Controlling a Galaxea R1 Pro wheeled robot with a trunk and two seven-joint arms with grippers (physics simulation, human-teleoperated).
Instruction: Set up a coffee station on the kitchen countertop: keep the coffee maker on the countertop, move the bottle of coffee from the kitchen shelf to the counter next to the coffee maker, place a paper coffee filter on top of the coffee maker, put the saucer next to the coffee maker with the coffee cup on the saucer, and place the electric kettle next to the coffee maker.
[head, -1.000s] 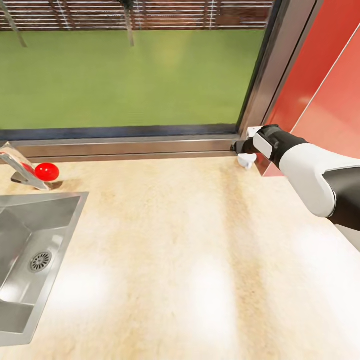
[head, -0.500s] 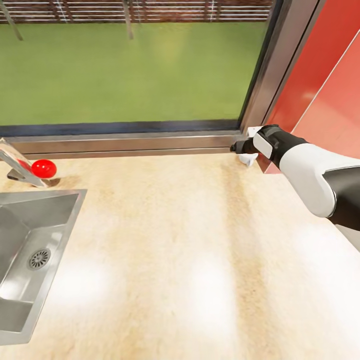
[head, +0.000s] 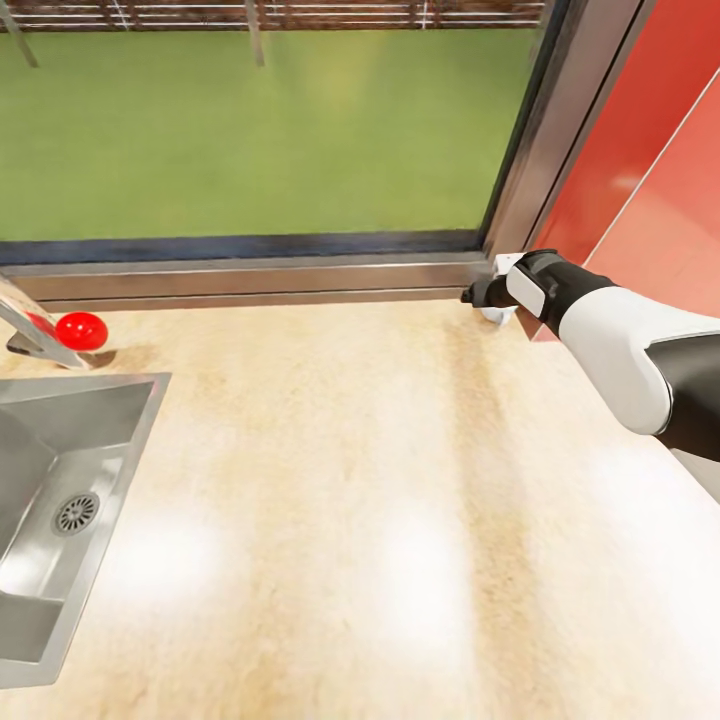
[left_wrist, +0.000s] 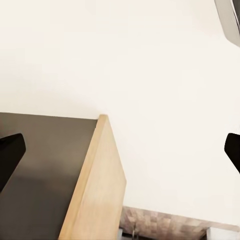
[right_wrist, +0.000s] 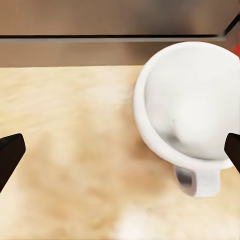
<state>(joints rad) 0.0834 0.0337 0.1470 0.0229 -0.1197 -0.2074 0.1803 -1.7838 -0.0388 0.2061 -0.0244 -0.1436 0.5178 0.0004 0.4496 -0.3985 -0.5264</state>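
In the head view the right arm (head: 610, 340) hides nearly all of the coffee cup (head: 493, 314), the sink (head: 60, 520) and faucet (head: 30, 335) run off the edge, and both wrist views cut each fingertip short.

Steel sink (head: 60, 480) w/ faucet (head: 35, 335), red ball (head: 81, 330) beside; window (head: 250, 130) behind.

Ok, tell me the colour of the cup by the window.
White all over, handle included; the cup shows best in the right wrist view.

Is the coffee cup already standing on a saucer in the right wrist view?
No, the coffee cup stands directly on the bare kitchen countertop, with no dish under it.
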